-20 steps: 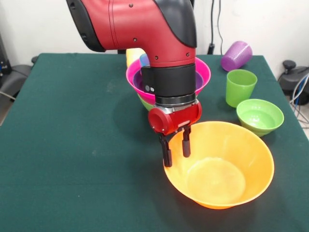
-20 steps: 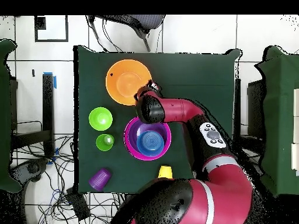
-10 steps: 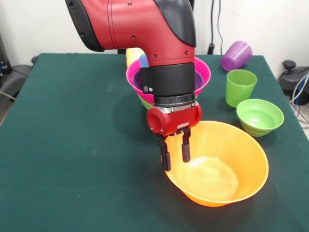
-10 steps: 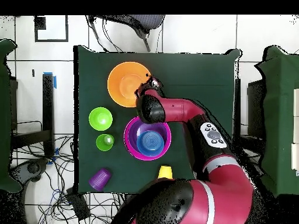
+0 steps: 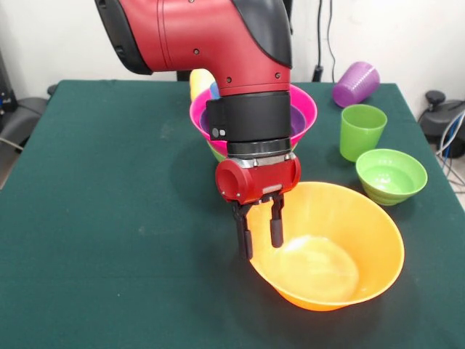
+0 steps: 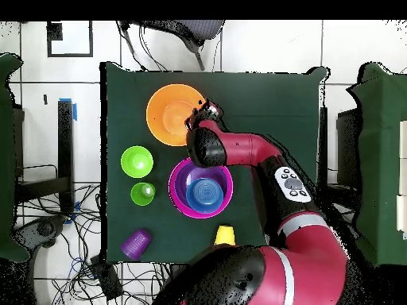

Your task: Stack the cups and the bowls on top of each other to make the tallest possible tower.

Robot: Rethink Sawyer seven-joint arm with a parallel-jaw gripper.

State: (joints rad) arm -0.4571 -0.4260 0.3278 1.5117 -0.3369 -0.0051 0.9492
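Observation:
My gripper [image 5: 260, 247] is open at the near-left rim of the large orange bowl [image 5: 327, 269], one finger inside and one outside. The bowl sits flat on the table. In the overhead view the gripper [image 6: 203, 111] is at the orange bowl's [image 6: 171, 111] right rim. Behind the arm stands the tower [image 5: 309, 109]: a pink bowl holding a purple bowl [image 5: 298, 121] and a blue one [image 6: 205, 193], on a green base [image 5: 216, 153]. A green cup [image 5: 361, 131] stands upright, a purple cup [image 5: 356, 83] lies on its side, and a yellow cup [image 6: 225, 235] stands beyond the tower.
A light green bowl [image 5: 391, 174] sits open side up at the right, beside the green cup and close to the orange bowl. The arm hides much of the tower in the front view. Dark green cloth [image 5: 109, 218] covers the table.
The orange bowl has settled flat on the table and shifted slightly. The gripper has moved a little to the left in the front view, still on the rim.

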